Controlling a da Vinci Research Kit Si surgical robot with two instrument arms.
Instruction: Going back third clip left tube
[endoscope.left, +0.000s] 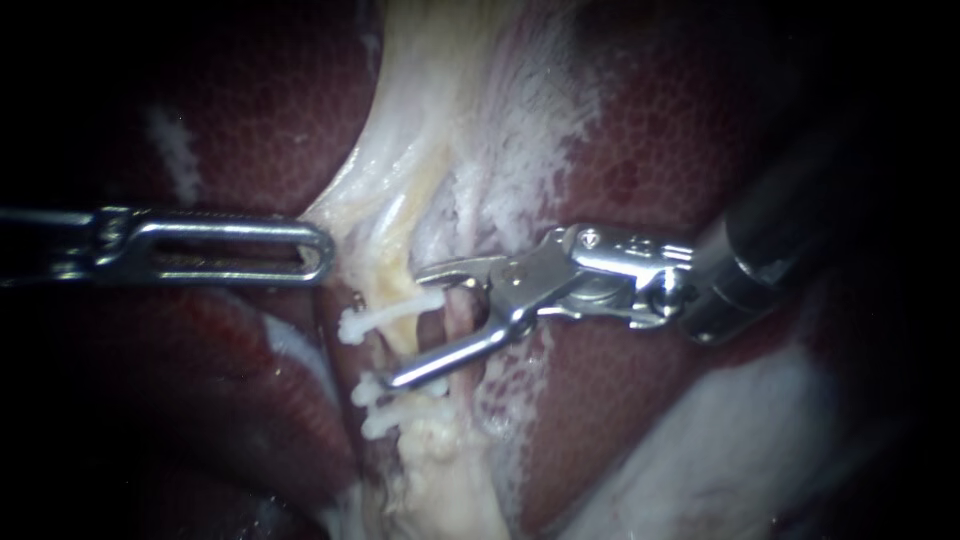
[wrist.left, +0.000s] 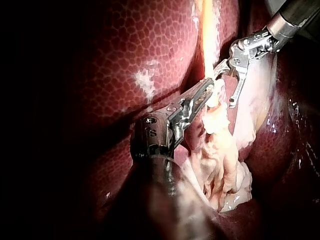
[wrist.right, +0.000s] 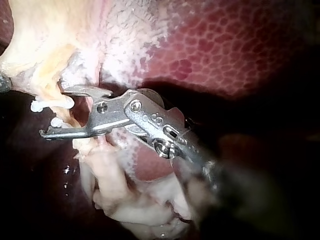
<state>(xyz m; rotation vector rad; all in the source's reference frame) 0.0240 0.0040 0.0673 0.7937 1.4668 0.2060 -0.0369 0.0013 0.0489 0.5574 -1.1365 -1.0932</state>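
Observation:
My right instrument (endoscope.left: 405, 326) comes in from the right with its jaws wide open, one on each side of the pale left tube (endoscope.left: 402, 345). Three white clips cross that tube: one (endoscope.left: 385, 316) between the open jaws, and two (endoscope.left: 375, 388) (endoscope.left: 388, 420) close together just below the lower jaw. No clip shows in the jaws. The right wrist view shows the same open jaws (wrist.right: 52, 112) beside the clips (wrist.right: 47, 104). My left instrument (endoscope.left: 318, 250) lies level from the left, shut on the edge of the pale tissue (endoscope.left: 365, 215) above the clips. The left wrist view (wrist.left: 206, 90) shows it too.
Dark red liver (endoscope.left: 250, 120) lies on both sides of the pale band. A pinkish strand (endoscope.left: 462, 312) runs just right of the clipped tube, behind my right instrument's jaws. Pale fatty tissue (endoscope.left: 450, 480) continues below the clips. My right instrument's dark shaft (endoscope.left: 780, 250) fills the right side.

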